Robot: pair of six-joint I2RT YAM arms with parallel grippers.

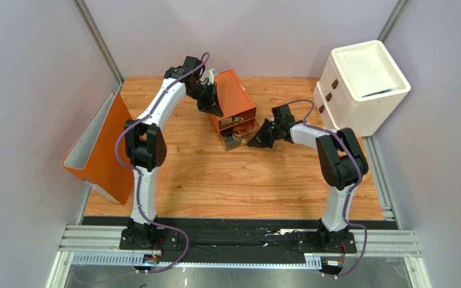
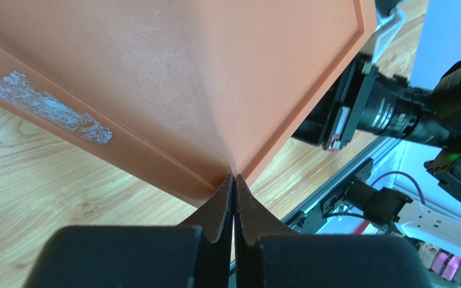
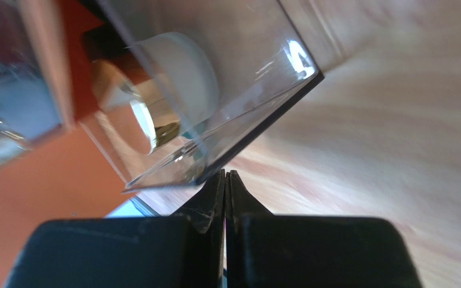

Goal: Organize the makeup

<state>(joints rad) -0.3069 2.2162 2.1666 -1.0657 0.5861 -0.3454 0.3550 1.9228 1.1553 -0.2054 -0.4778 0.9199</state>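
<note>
Makeup is stowed in the orange two-drawer box (image 1: 236, 95). Best seen is the gold-rimmed round jar (image 3: 168, 99) w/ a pale top, sitting inside the clear lower drawer (image 3: 257, 90) close to its front wall. Other small items show in the drawers from the top view, but they're too small to name. No cosmetics are visible loose on the wood table (image 1: 215, 180). The lower drawer sticks partway out of the box front, its slide axis running from the box toward the table's near side, a bit to the robot's right. The right gripper (image 3: 227, 180) sits at that outer end, jaws clenched on nothing, tips at the drawer's front bottom edge near a corner. They look to be touching it. So the drawer lies directly ahead of the right pincer, w/ the box beyond it along the same line. The right arm is the nearer one for the drawer. The left gripper (image 2: 234, 183) is also clenched empty, tips at the near-left corner of the box's top. Judgement: it braces the box while the right tip pushes the drawer in along its axis. An off-axis push near the corner could skew the drawer or turn the box. The white cabinet (image 1: 362, 84) stands well apart at the far right.
</note>
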